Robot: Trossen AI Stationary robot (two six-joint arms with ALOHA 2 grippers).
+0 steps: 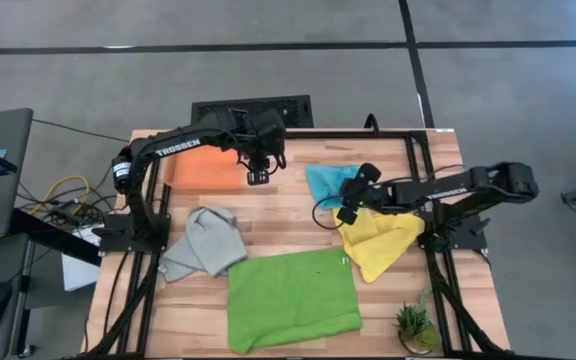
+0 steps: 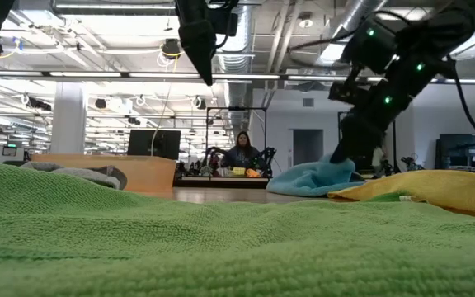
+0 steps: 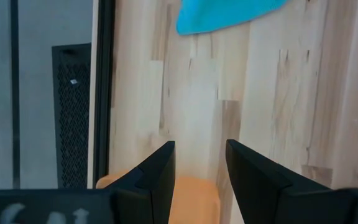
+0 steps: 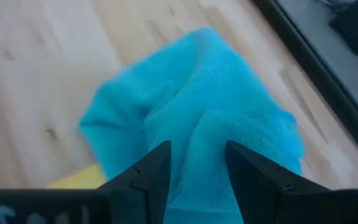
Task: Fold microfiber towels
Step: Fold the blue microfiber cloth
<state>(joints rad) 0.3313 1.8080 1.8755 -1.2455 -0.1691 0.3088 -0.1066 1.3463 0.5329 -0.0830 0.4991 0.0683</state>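
Your left pincer (image 3: pixel 199 171) shows its two dark fingers (image 3: pixel 157 174) parted with nothing between them, above the pale wooden surface (image 3: pixel 260 106). An orange bin (image 3: pixel 191 199) lies just under the fingertips. Farther off, a turquoise towel (image 3: pixel 219 15) rests on the wood. A black frame rail (image 3: pixel 103 87) edges the surface.

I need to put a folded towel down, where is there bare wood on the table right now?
The widest bare patch lies mid-table, bordered by the orange bin, grey towel, green towel and turquoise towel. A smaller strip lies between the green towel and the potted plant. The right side is crowded: the right end effector sits over the turquoise and yellow towel.
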